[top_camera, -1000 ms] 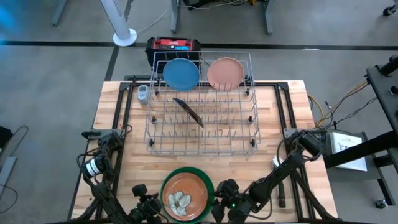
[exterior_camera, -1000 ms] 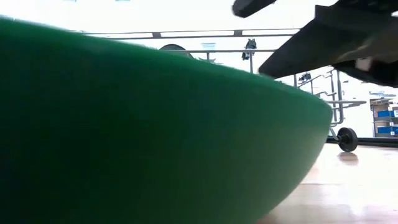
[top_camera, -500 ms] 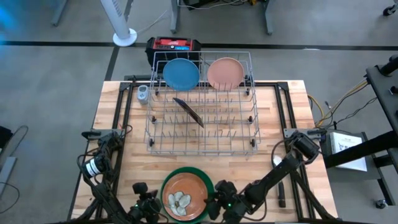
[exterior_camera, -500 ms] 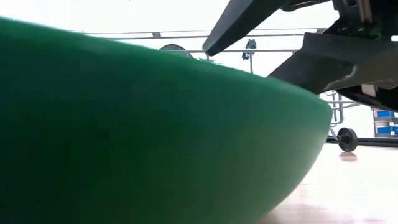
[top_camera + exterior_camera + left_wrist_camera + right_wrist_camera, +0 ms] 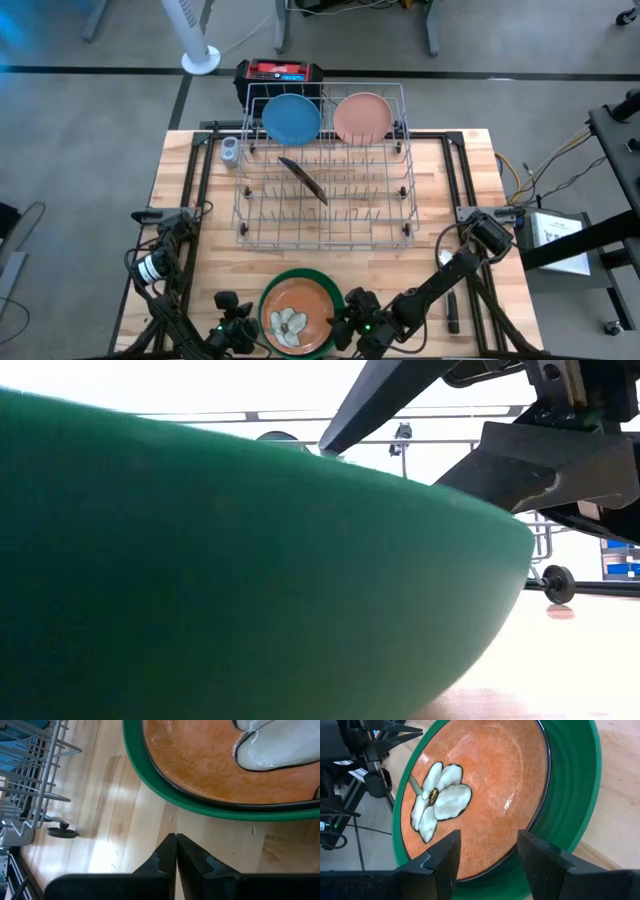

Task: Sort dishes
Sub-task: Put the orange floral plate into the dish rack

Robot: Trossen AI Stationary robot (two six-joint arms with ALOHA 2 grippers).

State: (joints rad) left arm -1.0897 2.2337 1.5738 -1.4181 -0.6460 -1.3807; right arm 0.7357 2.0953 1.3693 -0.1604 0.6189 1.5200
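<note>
A green plate (image 5: 322,283) lies flat on the table at its near edge. An orange-brown plate (image 5: 298,312) with a white flower lies in it. My right gripper (image 5: 487,851) is open at the stack's right rim. In the low view one finger (image 5: 400,395) reaches over the green rim (image 5: 470,510) and the other (image 5: 545,460) stands outside it; no touch shows. My left gripper (image 5: 176,847) is shut just off the green plate's left rim (image 5: 200,807). A light blue plate (image 5: 291,118) and a pale pink plate (image 5: 361,117) stand on edge in the grey wire rack (image 5: 325,205). A thin dark brown item (image 5: 303,180) leans among the rack's tines.
A small grey cup (image 5: 230,150) stands left of the rack. A red and black box (image 5: 279,73) sits behind the rack. A dark tool (image 5: 451,312) lies on the table at the right. Bare wood lies between the rack and the green plate.
My right gripper has moved only a little, at the stack's right rim. One of its fingers now reaches over the green rim in the low view.
</note>
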